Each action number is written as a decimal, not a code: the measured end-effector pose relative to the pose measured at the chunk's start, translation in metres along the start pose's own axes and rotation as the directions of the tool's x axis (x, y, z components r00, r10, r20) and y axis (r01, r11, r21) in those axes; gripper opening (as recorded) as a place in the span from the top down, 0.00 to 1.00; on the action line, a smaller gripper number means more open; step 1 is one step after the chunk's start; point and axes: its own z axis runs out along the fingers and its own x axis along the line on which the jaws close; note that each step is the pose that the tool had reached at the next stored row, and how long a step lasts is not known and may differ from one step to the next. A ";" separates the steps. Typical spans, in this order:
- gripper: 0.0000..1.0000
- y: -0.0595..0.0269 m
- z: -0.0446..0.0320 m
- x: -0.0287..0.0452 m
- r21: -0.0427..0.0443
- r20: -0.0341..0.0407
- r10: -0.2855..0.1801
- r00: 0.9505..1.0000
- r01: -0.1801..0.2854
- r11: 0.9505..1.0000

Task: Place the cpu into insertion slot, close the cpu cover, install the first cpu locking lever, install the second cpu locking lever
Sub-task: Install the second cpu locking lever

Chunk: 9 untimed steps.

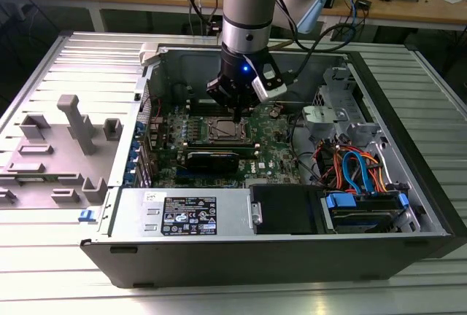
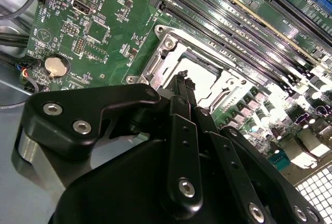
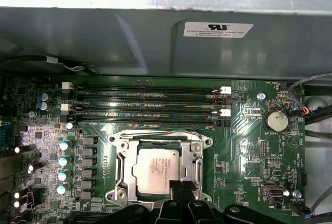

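The cpu (image 3: 157, 169) lies flat in the insertion slot (image 3: 115, 195), its silver top showing. The cpu cover (image 3: 123, 157) lies down around it as a metal frame. In the second wrist view the cpu (image 2: 206, 77) and the cpu cover (image 2: 157, 64) show past the black fingers. My gripper (image 3: 181, 186) hangs over the socket's edge on the side away from the memory slots, fingers pressed together with nothing seen between them. The exterior view puts the gripper (image 1: 237, 113) just above the socket (image 1: 226, 132). I cannot make out how the locking levers stand.
Long black memory slots (image 3: 145, 105) run beside the socket. A coin cell (image 3: 275, 120) and capacitors (image 3: 63, 161) flank it. The open case wall (image 3: 155, 37) rises behind the board. Cables (image 1: 350, 165) and drive bays fill the exterior view's right, with a power supply (image 1: 186, 213) in front.
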 end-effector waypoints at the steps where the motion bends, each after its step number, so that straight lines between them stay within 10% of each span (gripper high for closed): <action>1: 0.89 0.0000 0.0000 0.0000 0.000 0.000 0.000 1.000 0.000 1.000; 9: 0.89 -0.0006 -0.0018 -0.0001 0.000 0.000 0.000 1.000 0.000 1.000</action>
